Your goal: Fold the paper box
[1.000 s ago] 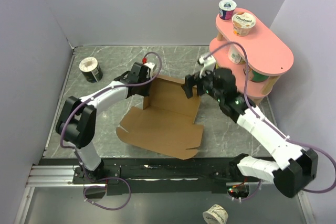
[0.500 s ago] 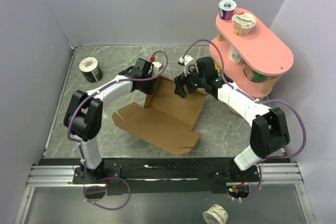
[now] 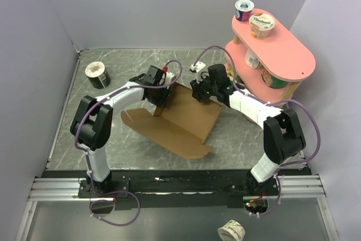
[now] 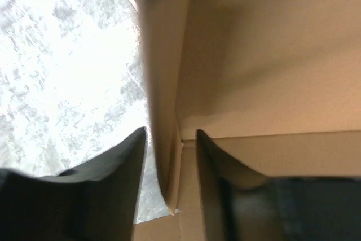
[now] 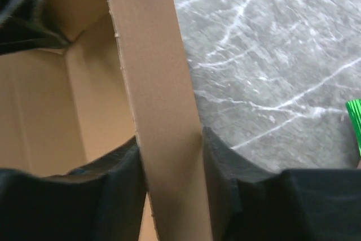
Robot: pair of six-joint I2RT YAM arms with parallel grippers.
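Observation:
The paper box [image 3: 180, 121] is a brown cardboard sheet partly raised, lying mid-table with its back and left walls standing. My left gripper [image 3: 161, 95] is at the box's back left corner. In the left wrist view it [image 4: 171, 139] straddles the upright side wall [image 4: 161, 83], open, with a gap showing beside the left finger [image 4: 132, 150]. My right gripper [image 3: 198, 91] is near the middle of the back wall. In the right wrist view it [image 5: 169, 145] is closing on a cardboard flap [image 5: 152, 66], still partly open, with a finger on either side of it.
A pink two-level shelf [image 3: 287, 55] stands at the back right, with yogurt cups [image 3: 262, 25] on top and more beneath. A small round tub [image 3: 97, 74] sits at the back left. Another cup [image 3: 232, 231] lies below the table's front rail. Grey walls surround the table.
The right gripper reached further left to the back wall and is closing on its flap. The left gripper loosened its hold on the side wall. The box stayed about where it was and stands more upright.

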